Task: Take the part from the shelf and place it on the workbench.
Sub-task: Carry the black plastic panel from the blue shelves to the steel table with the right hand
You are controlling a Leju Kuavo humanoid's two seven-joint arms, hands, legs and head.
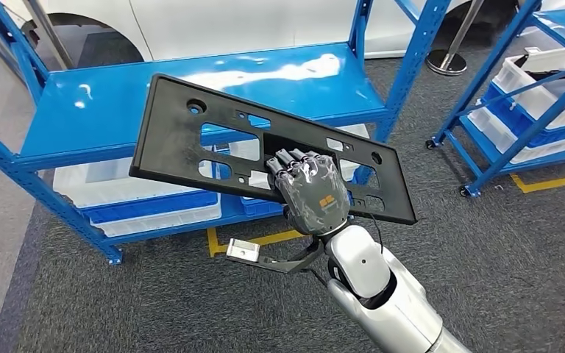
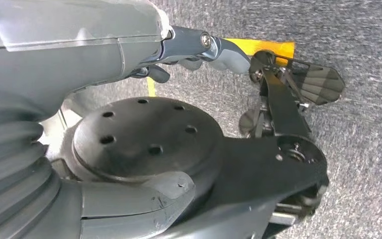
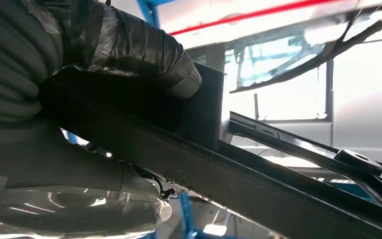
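Part: a flat black plastic plate (image 1: 191, 140), long and rectangular, with several rectangular cut-outs, small round holes and a raised block near its middle; matte, with rounded corners.
Part position: held in the air in front of the shelf (image 1: 118, 110), tilted, its left end higher and farther, its right end lower and nearer; it touches neither the shelf nor the floor.
Right robot hand: (image 1: 310, 190) grips the part at its near edge by the raised block, fingers curled over the top face; the right wrist view shows the thumb (image 3: 176, 64) pressed on the block and the plate's edge (image 3: 258, 184) running through the grasp.
Left robot hand: (image 2: 199, 50) hangs over the grey carpet beside a yellow floor line (image 2: 273, 46); fingers open, nothing in them.
Markings: a small orange logo on the back of the right robot hand, not readable.
Shelf: blue metal, glossy top level, white bins (image 1: 118, 187) on the lower level.
Other: a second blue rack (image 1: 530, 95) with white bins at far right.
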